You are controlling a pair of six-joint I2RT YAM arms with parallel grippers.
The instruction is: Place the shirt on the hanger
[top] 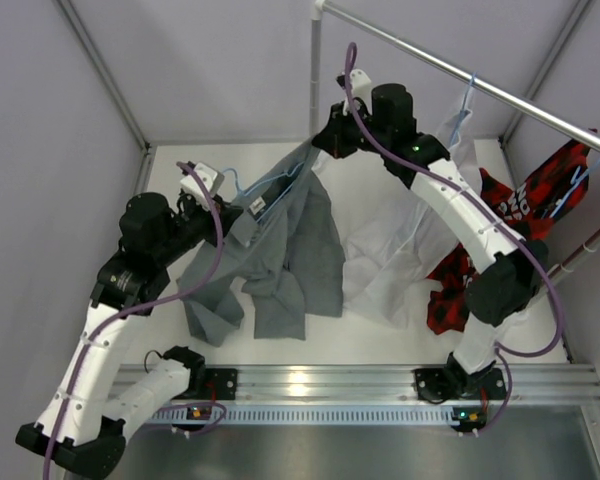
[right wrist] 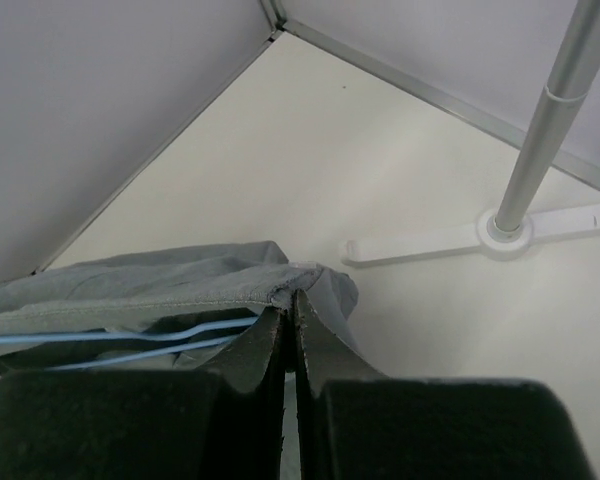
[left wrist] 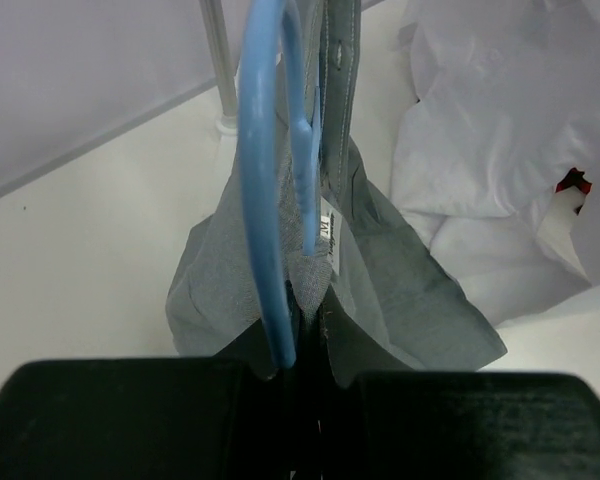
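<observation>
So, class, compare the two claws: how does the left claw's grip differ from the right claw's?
The left claw pinches the blue hanger together with shirt fabric by the label. The right claw nips a shirt edge, with the hanger beside it. In the top view the left claw sits nearer the arm bases, the right claw farther back by the rail post. Both are shut, and the shirt spans between them.

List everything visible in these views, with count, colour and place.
shirt: one, grey, lifted between the grippers, lower part on table
hanger: one, light blue, inside shirt's collar
white shirt: one, white, centre right
printed garment: one, red and black, right
rail hangers: two, light blue, on rail
rail: one, silver, upper right
table: one, white, underneath
left gripper: one, black, shut on hanger
right gripper: one, black, shut on shirt
</observation>
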